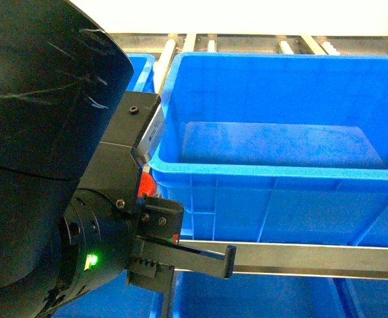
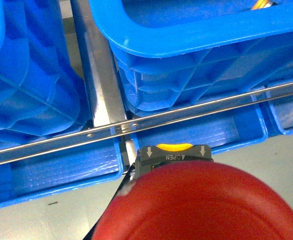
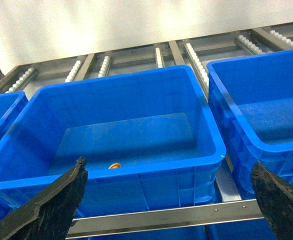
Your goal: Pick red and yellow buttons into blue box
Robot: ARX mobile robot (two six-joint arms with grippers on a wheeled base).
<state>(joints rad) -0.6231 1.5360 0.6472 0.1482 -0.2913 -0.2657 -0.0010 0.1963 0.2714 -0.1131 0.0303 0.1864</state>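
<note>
The red button's domed cap (image 2: 201,205) fills the bottom of the left wrist view, with its grey collar marked OPEN (image 2: 175,157) and a yellow part just past it. My left gripper (image 1: 167,225) is shut on this red button; its fingers are hidden under the cap. It hangs by the near left corner of the blue box (image 1: 273,173), outside the wall. A sliver of red (image 1: 144,183) shows there. My right gripper (image 3: 169,165) is open and holds nothing, facing the blue box (image 3: 136,172). A small yellow-orange cap (image 3: 115,165), apparently the yellow button, lies inside behind the near wall.
A steel rail (image 1: 300,257) runs across in front of the blue box, with shallow blue trays (image 2: 61,167) below it. More blue crates stand to the left (image 1: 141,69) and right (image 3: 266,110). Roller conveyor tracks (image 3: 194,55) lie behind.
</note>
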